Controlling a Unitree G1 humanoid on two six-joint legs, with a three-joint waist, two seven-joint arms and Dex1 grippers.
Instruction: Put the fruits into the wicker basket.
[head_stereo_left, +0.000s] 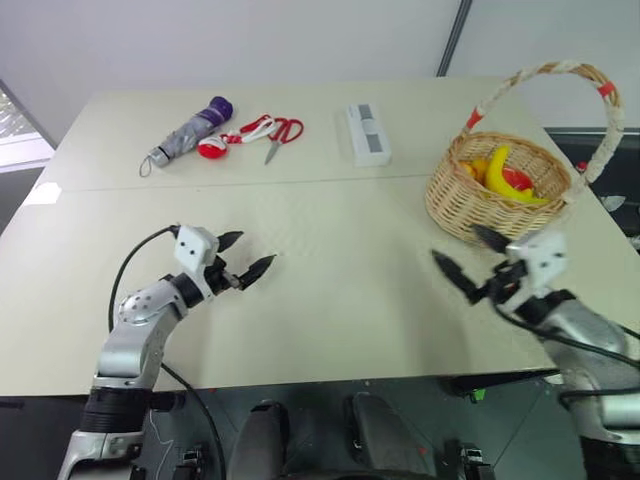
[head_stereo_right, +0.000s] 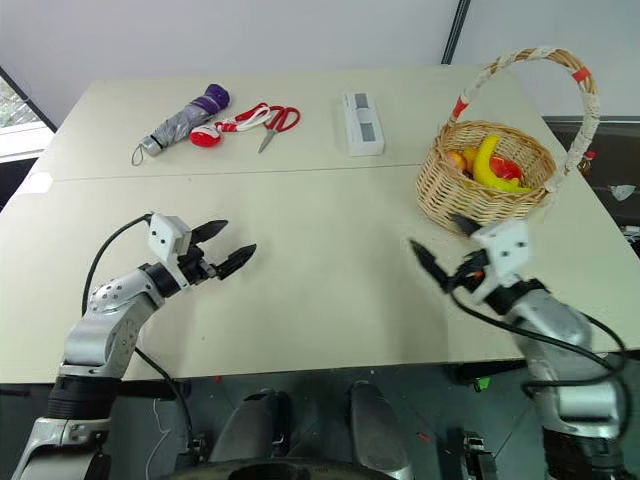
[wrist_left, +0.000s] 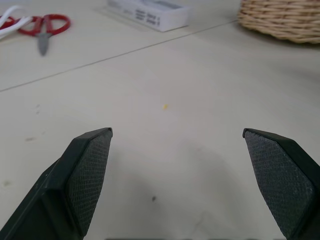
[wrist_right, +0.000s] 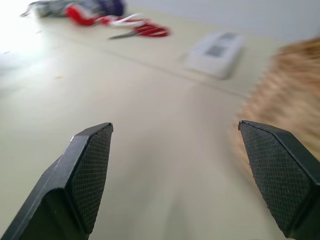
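Note the left gripper (head_stereo_left: 245, 254) over the bare table (head_stereo_left: 330, 290) at your left, fingers spread wide and holding nothing. Beyond it lie the folded umbrella (head_stereo_left: 190, 130), the scissors (head_stereo_left: 280, 133) and the white box (head_stereo_left: 367, 133). The right gripper (head_stereo_left: 465, 258) hangs just before the wicker basket (head_stereo_left: 470, 200), fingers likewise spread and empty. The fruits (head_stereo_left: 505, 175) lie inside the basket.

A wide cream bench (head_stereo_left: 330, 300) fills most of the frame, a thin seam crossing it from left to right. Behind it stands a plain pale wall (head_stereo_left: 250, 40) with a dark slanted strip (head_stereo_left: 452, 38) at upper right. Bright daylight enters from a window (head_stereo_left: 15, 125) at far left.
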